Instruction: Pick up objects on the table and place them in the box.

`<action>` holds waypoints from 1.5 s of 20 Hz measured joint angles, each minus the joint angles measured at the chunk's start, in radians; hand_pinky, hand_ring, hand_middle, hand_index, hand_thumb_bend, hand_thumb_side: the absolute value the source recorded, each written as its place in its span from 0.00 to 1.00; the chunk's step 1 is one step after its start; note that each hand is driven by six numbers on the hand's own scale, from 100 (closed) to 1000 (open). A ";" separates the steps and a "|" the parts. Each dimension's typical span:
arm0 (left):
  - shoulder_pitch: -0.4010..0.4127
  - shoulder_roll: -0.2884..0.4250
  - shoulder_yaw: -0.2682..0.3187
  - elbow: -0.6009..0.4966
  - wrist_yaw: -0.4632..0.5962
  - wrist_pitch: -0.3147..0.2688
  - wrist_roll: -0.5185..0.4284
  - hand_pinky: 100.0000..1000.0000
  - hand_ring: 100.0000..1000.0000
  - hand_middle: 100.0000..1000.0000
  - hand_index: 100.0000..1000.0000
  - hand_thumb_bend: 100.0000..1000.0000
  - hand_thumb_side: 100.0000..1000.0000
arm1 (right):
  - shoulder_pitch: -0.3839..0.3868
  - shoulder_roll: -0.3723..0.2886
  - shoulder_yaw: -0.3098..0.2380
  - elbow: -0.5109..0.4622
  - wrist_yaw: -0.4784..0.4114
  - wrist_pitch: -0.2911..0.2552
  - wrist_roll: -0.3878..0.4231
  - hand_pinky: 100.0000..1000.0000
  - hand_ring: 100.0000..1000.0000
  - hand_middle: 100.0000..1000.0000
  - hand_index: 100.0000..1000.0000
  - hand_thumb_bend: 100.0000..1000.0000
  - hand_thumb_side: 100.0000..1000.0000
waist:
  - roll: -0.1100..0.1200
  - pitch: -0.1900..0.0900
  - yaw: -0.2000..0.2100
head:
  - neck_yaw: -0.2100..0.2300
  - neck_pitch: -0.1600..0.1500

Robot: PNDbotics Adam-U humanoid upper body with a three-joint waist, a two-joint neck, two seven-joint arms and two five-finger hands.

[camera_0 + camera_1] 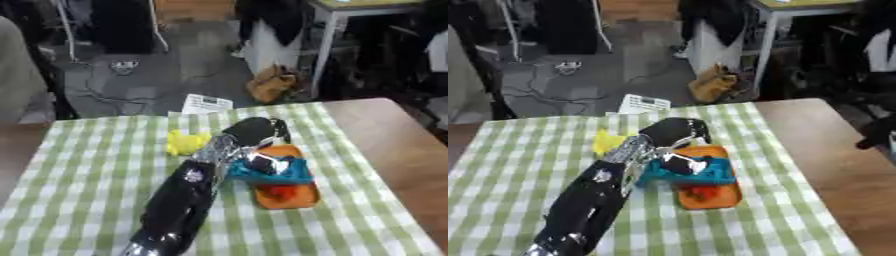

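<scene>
left hand over orange box on checked cloth; finger state cannot tell. blue thing lies across box, looks light and rigid: take it by an edge. yellow toy beside wrist, likely soft, grasp its body.

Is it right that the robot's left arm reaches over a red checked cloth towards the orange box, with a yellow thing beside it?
Not quite: the cloth is green and white checked, as the left eye view shows. The left hand does reach towards the orange box, with the yellow thing beside it.
</scene>
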 measured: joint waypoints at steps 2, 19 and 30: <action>-0.001 0.008 -0.003 -0.011 0.018 -0.001 -0.001 0.66 0.65 0.73 0.76 0.21 0.53 | 0.000 0.000 0.000 0.000 0.000 0.000 0.000 0.47 0.56 0.71 0.72 0.00 0.66 | 0.000 0.000 0.002 | -0.001 0.000; 0.023 0.245 -0.087 -0.219 0.334 -0.119 -0.079 0.65 0.60 0.69 0.76 0.20 0.44 | 0.017 0.000 -0.007 0.000 0.000 0.002 -0.003 0.47 0.56 0.71 0.72 0.00 0.66 | 0.000 0.000 0.064 | -0.026 0.001; 0.332 0.465 0.017 -0.643 0.847 0.057 -0.190 0.60 0.54 0.61 0.73 0.00 0.52 | 0.023 -0.003 -0.014 0.000 0.001 0.003 -0.011 0.47 0.56 0.71 0.73 0.00 0.66 | 0.000 0.000 0.115 | -0.046 0.017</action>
